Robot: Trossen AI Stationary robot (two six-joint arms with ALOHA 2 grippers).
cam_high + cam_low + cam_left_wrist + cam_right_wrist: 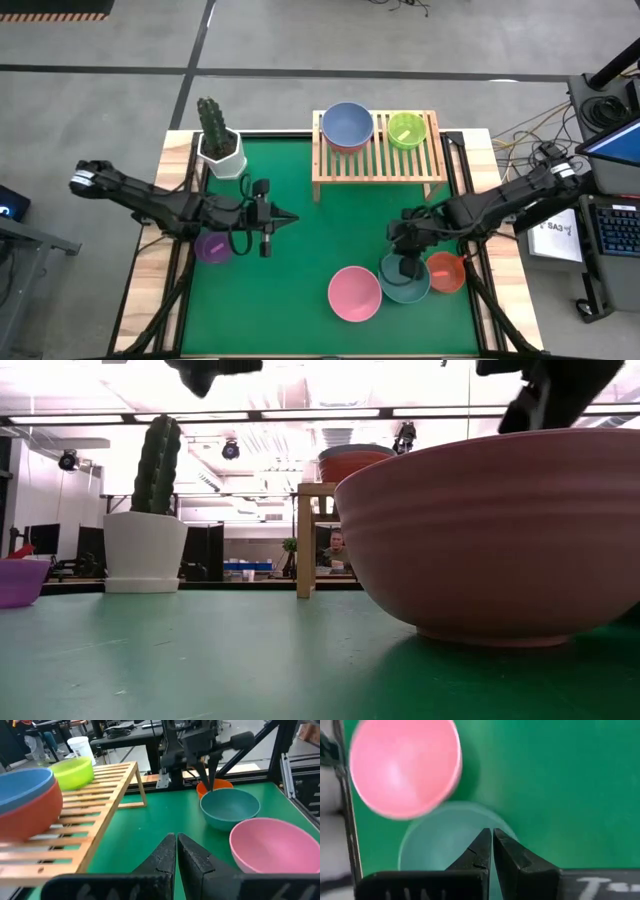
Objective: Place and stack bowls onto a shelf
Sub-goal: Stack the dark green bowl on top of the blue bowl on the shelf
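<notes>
The light-wood shelf (378,160) stands at the table's far edge. On its slats sit a blue bowl (347,123) nested in a red one (30,815), and a yellow-green bowl (406,130). The pink bowl (354,293), teal bowl (398,288) and red-orange bowl (447,272) rest on the green mat near the right front. A purple bowl (213,247) sits at the left. My right gripper (408,266) points down over the teal bowl's far rim (210,791), fingers shut. My left gripper (290,217) hovers mid-table, shut, holding nothing. My right gripper (492,831) comes at the teal bowl (435,845) from above, pointing down, with its shut tips at the rim on the side toward the shelf. I cannot tell whether the tips touch the rim. The bowl stands upright on the mat.
A white pot with a cactus (220,145) stands at the far left corner, beside the shelf. The pink bowl (490,540) fills the low view and hides the teal one there. The mat between the shelf and the near bowls is bare green.
</notes>
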